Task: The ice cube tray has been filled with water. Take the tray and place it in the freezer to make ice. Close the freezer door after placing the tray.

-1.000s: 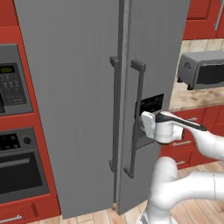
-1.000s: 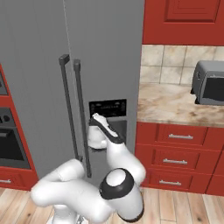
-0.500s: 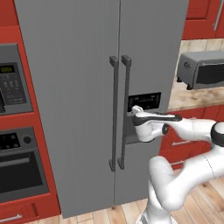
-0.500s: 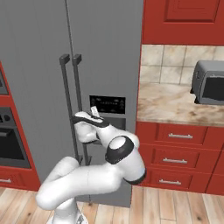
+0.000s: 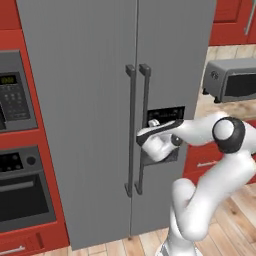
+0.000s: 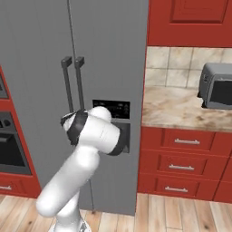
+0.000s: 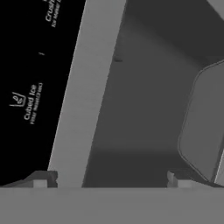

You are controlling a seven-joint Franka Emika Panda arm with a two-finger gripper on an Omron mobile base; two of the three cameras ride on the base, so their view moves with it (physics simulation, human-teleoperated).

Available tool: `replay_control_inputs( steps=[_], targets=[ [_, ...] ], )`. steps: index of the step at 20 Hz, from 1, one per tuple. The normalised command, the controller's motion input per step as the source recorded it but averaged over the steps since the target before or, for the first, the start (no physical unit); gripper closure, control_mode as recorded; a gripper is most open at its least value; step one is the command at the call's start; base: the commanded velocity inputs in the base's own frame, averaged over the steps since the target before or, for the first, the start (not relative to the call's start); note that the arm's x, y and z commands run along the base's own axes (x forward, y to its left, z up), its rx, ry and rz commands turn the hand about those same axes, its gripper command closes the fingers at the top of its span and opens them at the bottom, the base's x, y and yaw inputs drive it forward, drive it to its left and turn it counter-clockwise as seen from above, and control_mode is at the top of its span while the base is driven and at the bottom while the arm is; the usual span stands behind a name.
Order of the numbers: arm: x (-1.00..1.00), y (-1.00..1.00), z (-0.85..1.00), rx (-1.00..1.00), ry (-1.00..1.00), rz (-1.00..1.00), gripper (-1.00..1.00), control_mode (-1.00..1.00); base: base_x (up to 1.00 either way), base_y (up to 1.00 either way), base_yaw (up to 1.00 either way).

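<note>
— Hand (image 5: 150,136) first: our fingers stand wide apart and carry nothing, hovering right at the black dispenser recess (image 5: 164,134) on the freezer (image 5: 100,75). The hand view has the "Cubed Ice" label (image 7: 31,101) close up, with a fingertip (image 7: 41,180) at either bottom corner.

— And the ice cube tray?

— We cannot see it anywhere from here, so we cannot say where it lies. Both doors look shut; the fridge door (image 6: 36,68) is the plain panel, with its dark bar handle (image 5: 131,130) just beside the dispenser door's handle (image 5: 144,127).

— So what do we judge the step to be?

— Probably finishing the closing of the dispenser door. We are on the right panel for it. To do it well, we should make sure that door is pushed fully shut, and pull no handle.

— Risk?

— The two bars sit very close; catching either one could pull a door open. The worktop (image 6: 172,108) with the toaster oven (image 6: 218,90) is well apart.
</note>
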Motion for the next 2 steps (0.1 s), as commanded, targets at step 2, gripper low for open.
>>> replay_control_inputs(
  steps=[2],
  targets=[
    [0.0, 0.0, -0.01, 0.0, 0.13, -0.67, -1.0, -1.0, 0.0, 0.0, 0.0]
  ],
)
